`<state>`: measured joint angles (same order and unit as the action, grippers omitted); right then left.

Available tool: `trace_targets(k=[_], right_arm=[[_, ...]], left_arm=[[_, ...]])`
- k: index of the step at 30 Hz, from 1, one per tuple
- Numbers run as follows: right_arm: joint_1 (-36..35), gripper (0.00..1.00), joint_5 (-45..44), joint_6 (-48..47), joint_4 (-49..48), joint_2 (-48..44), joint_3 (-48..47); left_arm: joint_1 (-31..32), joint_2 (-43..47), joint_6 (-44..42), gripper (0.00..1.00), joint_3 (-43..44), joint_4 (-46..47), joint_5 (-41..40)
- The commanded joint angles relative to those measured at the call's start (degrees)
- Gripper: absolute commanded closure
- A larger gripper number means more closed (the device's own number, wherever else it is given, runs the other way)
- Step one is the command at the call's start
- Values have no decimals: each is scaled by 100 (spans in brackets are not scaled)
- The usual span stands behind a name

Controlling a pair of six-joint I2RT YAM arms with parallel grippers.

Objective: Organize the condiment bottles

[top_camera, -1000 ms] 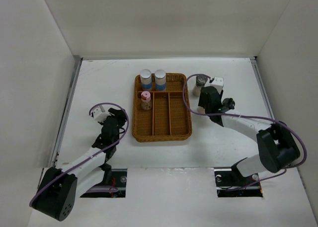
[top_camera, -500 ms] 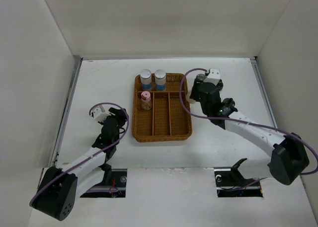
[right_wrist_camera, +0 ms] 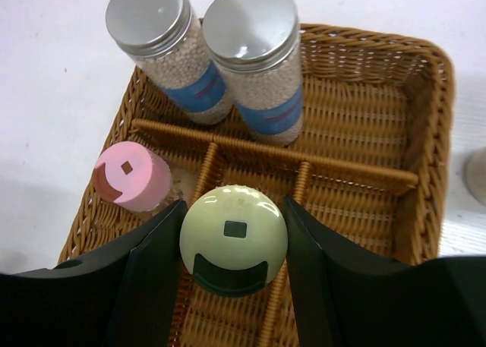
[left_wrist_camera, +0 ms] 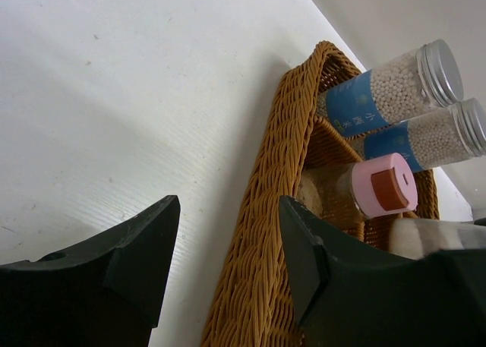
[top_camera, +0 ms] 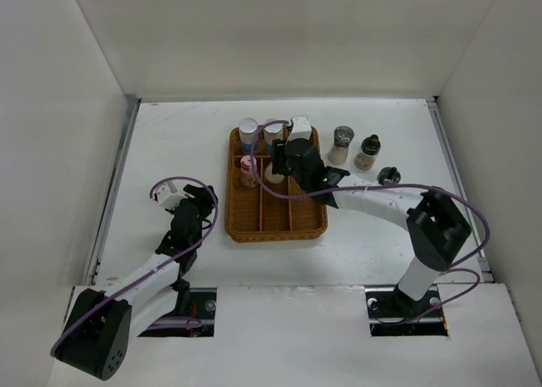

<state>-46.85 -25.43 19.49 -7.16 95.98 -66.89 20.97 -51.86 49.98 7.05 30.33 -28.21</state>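
Overhead, the right arm reaches leftward from its base across the table (top_camera: 169, 141), bent at the elbow, with its wrist over the far half of the wicker tray (top_camera: 275, 233). The right gripper (right_wrist_camera: 233, 210) points mostly sideways and partly down. Its 2 fingers press either side of the yellow-green-capped bottle (right_wrist_camera: 234, 237), holding it upright by the divider between the tray's left and middle long slots. Whether the bottle's base touches the tray floor I cannot tell.

The left arm lies folded low on the left side. The left gripper (left_wrist_camera: 228, 210) is near the tray's left rim and faces it, jaws partly apart with nothing between them.

7 condiment bottles show in all:
- 2 blue-labelled bottles (right_wrist_camera: 163, 43) with silver caps stand side by side in the tray's back compartment.
- 1 pink-capped bottle (right_wrist_camera: 133, 176) stands in the left slot.
- 1 is the held bottle.
- 3 loose bottles (top_camera: 340, 143) are on the table to the right of the tray.
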Motion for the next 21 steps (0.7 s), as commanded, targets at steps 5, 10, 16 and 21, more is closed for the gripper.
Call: trace_targets(k=[5, 10, 16, 21], right_arm=[[-30, 58, 144, 12, -427, 605, -535], [-91, 56, -198, -111, -427, 922, -632], [-153, 33, -278, -226, -523, 975, -632], [-153, 18, -173, -235, -462, 589, -466]], left_arm=[[-45, -17, 65, 47, -28, 298, 114], [-10, 0, 65, 47, -28, 325, 114], [8, -53, 47, 47, -11, 351, 122], [-19, -62, 65, 46, -11, 351, 167]])
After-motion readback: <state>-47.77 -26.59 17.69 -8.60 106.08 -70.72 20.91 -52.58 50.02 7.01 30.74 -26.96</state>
